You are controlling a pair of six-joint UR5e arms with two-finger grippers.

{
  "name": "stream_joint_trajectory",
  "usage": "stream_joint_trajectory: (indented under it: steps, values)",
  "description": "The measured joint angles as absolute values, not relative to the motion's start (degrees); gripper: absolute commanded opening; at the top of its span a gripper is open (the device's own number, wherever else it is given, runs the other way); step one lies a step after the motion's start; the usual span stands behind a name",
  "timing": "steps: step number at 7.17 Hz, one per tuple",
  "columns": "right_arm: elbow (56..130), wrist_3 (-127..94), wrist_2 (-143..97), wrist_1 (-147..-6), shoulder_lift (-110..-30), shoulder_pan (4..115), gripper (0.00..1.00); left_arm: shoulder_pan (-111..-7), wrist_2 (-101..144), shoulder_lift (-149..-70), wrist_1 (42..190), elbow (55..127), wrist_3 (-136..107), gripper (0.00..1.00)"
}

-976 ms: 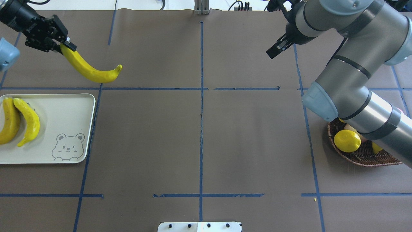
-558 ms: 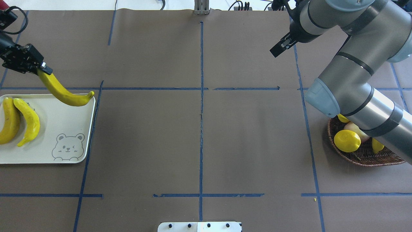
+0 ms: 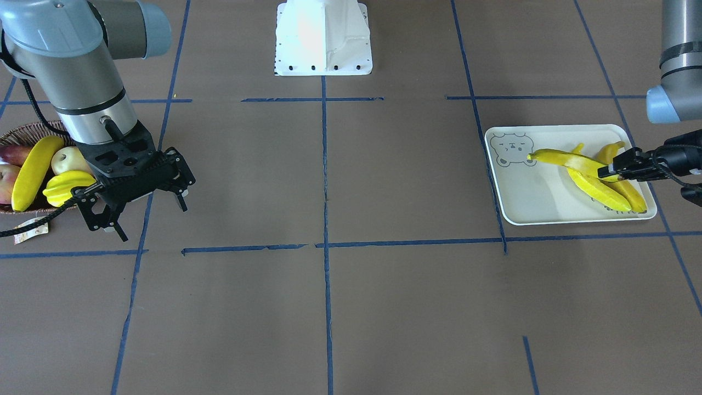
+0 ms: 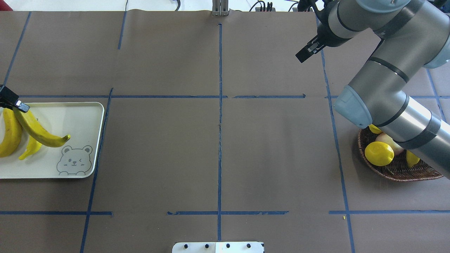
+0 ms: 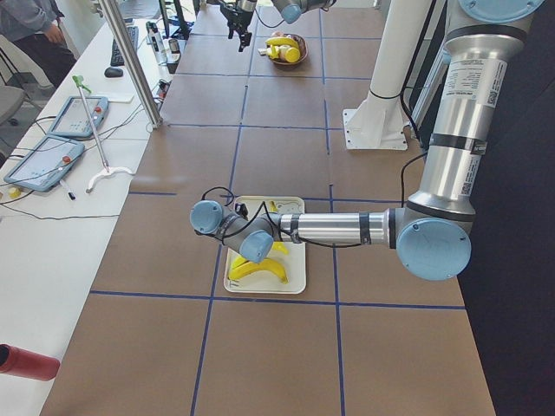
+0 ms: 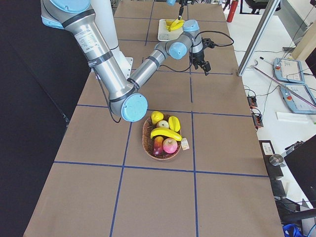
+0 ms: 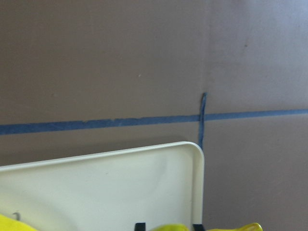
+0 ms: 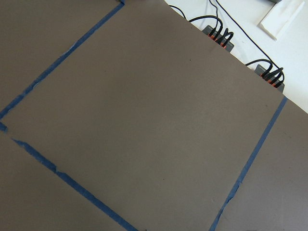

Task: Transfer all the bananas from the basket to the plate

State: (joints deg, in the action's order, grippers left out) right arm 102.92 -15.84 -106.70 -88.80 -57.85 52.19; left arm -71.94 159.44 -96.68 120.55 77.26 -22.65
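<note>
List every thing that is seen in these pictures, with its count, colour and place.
bananas: four, yellow; two lying on the plate, one held over it, one in the basket
plate: one, cream-white, robot's left side
basket: one, dark-brown wicker, robot's right side
starfruit: one, yellow, in the basket
round fruit: one, yellow, in the basket
apple: one, red, in the basket
left gripper: one, black, jaws shut on a banana
right gripper: one, black, jaws open, empty, near the basket
</note>
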Motion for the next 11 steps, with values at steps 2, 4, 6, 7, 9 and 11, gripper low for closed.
stream_joint_trajectory:
  steps: [2, 4, 6, 7, 9, 11]
  values:
    - [102.92, -15.96, -106.76, -88.77, -58.05, 52.13, 0.99, -70.49, 156.33, -95.04, 120.2, 78.86, -22.16, 1.0]
    - [102.83, -16.09, -106.78, -88.83, -58.15, 52.09, 0.99, -70.35, 155.64, -95.04, 119.66, 79.84, -23.76, 1.0]
    - [102.76, -17.63, -106.9, -88.85, -58.17, 52.01, 0.99, -70.52, 150.9, -96.31, 117.19, 81.5, -25.53, 1.0]
    - [102.76, -18.59, -106.99, -88.86, -58.29, 52.01, 0.99, -70.55, 146.98, -98.61, 110.71, 84.2, -25.79, 1.0]
    - [102.94, -19.23, -108.18, -88.9, -58.62, 52.23, 0.99, -70.32, 137.77, -107.24, 87.95, 93.46, -25.86, 1.0]
    - [103.87, -19.78, -111.47, -88.95, -61.11, 53.85, 0.99, -69.45, 133.54, -115.34, 73.04, 98.87, -28.1, 1.0]
